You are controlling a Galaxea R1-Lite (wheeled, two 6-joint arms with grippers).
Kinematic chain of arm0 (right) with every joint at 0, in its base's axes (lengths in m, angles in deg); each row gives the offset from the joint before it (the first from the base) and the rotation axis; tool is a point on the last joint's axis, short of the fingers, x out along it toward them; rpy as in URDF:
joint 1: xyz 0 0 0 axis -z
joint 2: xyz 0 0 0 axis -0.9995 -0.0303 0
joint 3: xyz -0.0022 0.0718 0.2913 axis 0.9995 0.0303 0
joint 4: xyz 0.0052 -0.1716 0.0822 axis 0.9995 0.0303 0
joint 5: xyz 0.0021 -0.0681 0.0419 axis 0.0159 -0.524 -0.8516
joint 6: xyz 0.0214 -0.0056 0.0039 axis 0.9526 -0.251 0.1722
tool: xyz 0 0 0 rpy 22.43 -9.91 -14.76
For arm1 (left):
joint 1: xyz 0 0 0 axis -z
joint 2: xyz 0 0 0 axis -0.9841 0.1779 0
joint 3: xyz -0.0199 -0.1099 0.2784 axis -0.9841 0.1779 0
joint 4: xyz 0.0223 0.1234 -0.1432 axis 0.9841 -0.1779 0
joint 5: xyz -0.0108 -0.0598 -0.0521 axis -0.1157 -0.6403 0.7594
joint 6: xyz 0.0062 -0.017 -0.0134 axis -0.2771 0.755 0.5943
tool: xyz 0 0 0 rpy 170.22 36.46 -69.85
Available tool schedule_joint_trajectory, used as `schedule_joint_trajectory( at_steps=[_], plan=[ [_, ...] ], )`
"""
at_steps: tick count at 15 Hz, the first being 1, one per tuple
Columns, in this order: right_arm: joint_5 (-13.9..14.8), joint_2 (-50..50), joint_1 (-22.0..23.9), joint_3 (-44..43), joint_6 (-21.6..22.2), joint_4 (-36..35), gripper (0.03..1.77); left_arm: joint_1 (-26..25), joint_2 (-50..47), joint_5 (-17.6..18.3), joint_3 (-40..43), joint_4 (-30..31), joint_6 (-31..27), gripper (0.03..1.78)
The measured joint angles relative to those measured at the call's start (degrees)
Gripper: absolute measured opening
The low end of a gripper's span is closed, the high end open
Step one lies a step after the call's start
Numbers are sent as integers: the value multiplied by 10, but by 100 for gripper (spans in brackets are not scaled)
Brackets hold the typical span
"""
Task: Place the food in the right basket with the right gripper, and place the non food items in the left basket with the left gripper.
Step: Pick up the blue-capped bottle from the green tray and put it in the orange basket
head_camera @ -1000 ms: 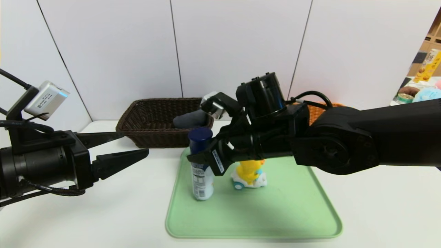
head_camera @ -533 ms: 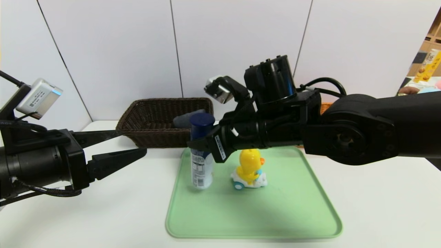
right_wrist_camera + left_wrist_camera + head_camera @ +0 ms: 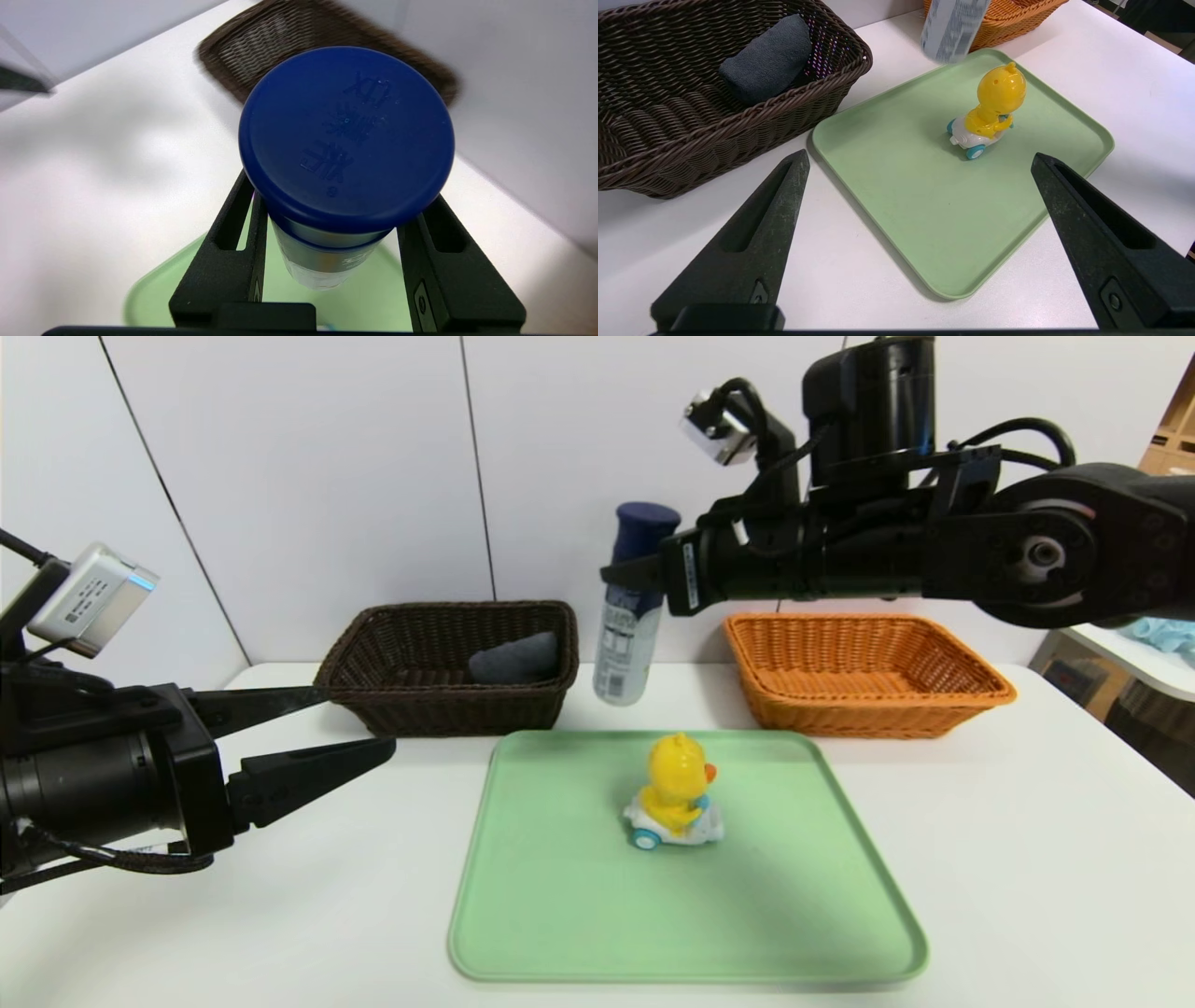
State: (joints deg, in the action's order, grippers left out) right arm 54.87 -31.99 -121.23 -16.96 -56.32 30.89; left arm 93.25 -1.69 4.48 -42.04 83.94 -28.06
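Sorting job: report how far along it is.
Done: a grey cloth lies in the brown basket. In hand: the right gripper holds the blue-capped bottle in the air, beside the orange basket, which looks empty. Left: the yellow duck toy stands on the green tray; the left gripper waits open.

Bottle (image 3: 631,616): blue cap, white label, roughly upright, in the air between the baskets.
Duck toy (image 3: 674,791): yellow, on wheels, upright on the green tray (image 3: 560,915).
Cloth (image 3: 515,658): grey, lying in the brown basket (image 3: 373,700).
Orange basket (image 3: 896,709): right of the tray's far end.
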Motion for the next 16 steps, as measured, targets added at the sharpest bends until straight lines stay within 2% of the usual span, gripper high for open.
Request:
schedule_joint_trajectory(
  at_steps=[6, 13, 16],
  plan=[
    [-1, 3, 140, -44, -12, 17, 79, 1, 1, 0, -1, 0, 0, 169],
    [-1, -5, 267, 10, -63, 9, 79, 1, 9, -1, 0, 2, 0, 169],
    [-3, -8, 305, 40, -69, 7, 79, 1, 14, 0, 0, 2, 0, 169]
  ],
)
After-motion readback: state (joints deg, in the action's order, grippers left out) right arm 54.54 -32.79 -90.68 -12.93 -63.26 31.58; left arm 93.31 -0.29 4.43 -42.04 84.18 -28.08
